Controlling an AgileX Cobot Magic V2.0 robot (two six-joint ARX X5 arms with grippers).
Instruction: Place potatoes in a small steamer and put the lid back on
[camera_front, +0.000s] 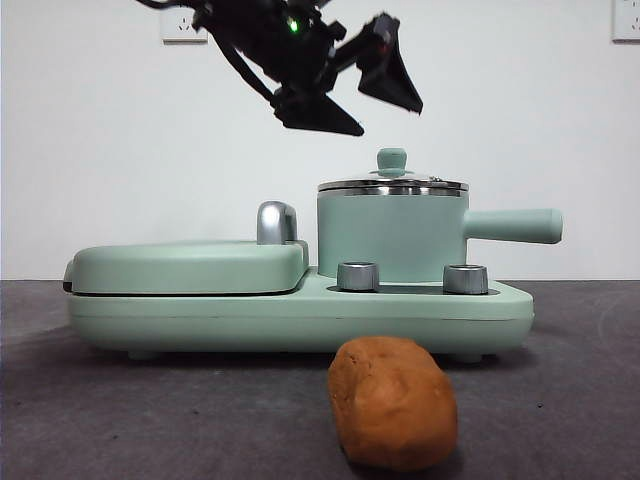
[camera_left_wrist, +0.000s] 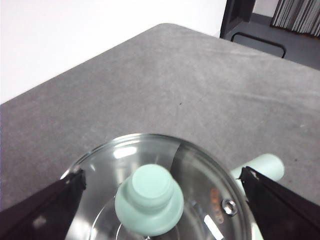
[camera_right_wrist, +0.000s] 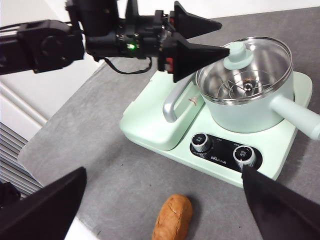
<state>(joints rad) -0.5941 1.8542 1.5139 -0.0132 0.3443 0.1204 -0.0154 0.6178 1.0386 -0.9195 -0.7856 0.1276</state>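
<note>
Glass lid still covers the steamer, potato on the worktop; left hand open, empty above.

Mint-green cooker base sits mid-frame on the grey worktop; flat closed griddle section on its left half, chrome handle upright at the griddle's right end. Two steel knobs along the base's front right. White wall behind, socket upper left, another upper right
</note>
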